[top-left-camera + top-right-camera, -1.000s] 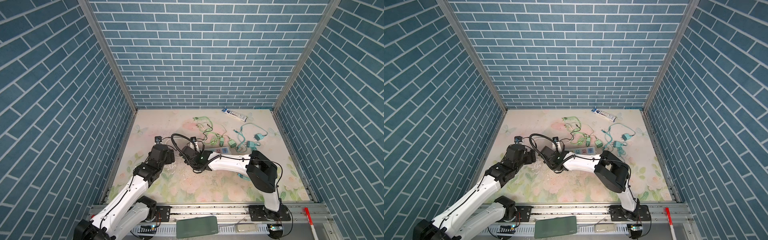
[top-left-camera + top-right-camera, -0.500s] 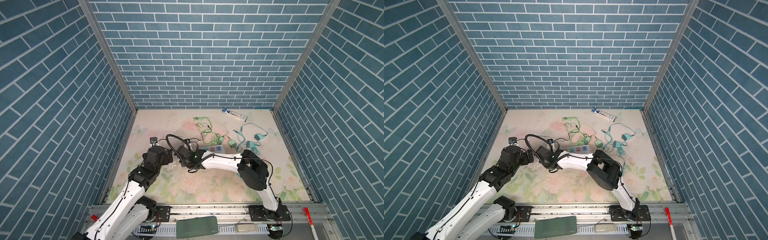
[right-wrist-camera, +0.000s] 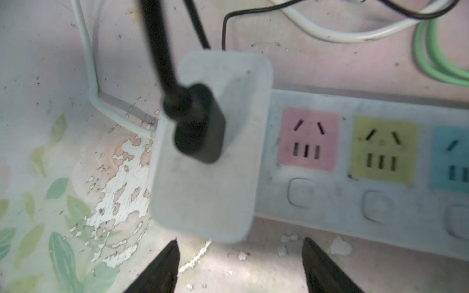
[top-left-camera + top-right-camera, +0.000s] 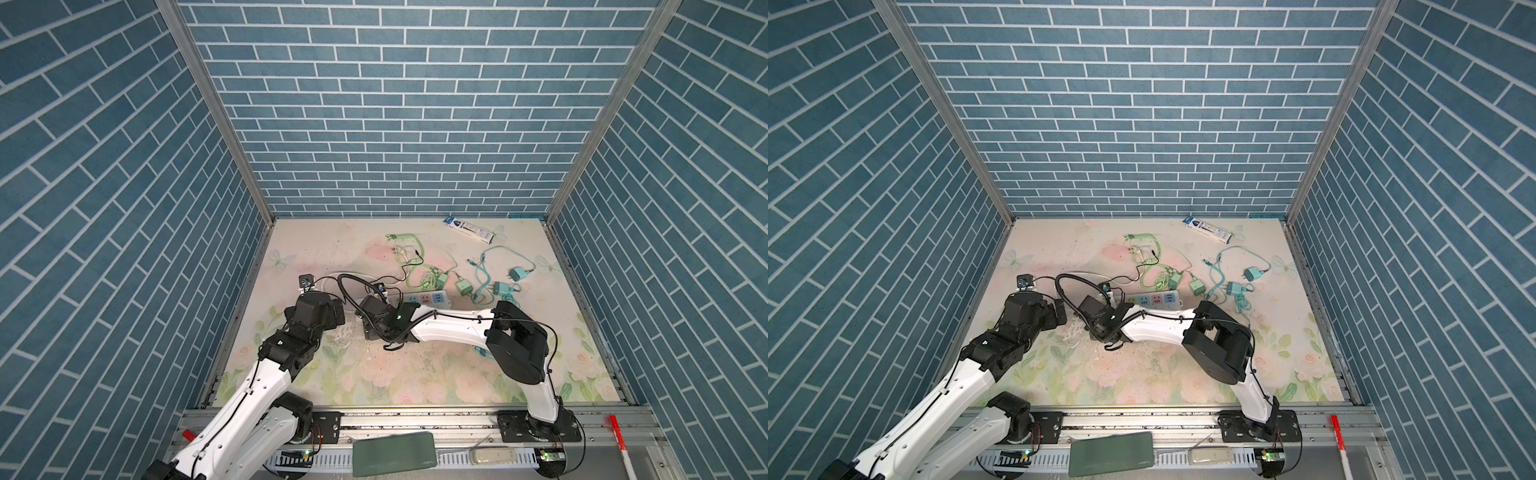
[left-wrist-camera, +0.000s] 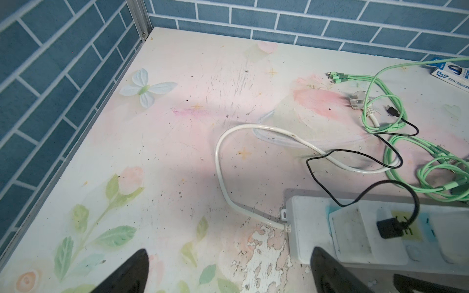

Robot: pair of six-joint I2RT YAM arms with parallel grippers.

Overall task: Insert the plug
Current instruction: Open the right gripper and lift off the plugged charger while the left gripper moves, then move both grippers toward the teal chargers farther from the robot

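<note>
- Left gripper (image 5: pixel 229 253) hung wide open and empty, with one fingertip (image 5: pixel 327 269) just beside the cord end of the power strip (image 5: pixel 302 228).
- Right gripper (image 3: pixel 239 251) had its jaws apart and held nothing, tips just clear of the white adapter (image 3: pixel 210 182).
- Black plug (image 3: pixel 200 132) sat on the adapter's top face. The adapter stood at the strip's cord end, next to the pink socket (image 3: pixel 308 139). It looked seated, but the close view was blurred, so I couldn't confirm depth.
- Risk: the plug's black cable (image 5: pixel 417 208) arched up near the right fingers. A careless retreat could snag it and pull the plug out.
- Risk: the left finger bumping the strip would rock the adapter.
- Further back, that cable crossed the white cord (image 5: pixel 220 142) and ran by the green cables (image 5: pixel 380 101). Any tug there would load the plug.
</note>
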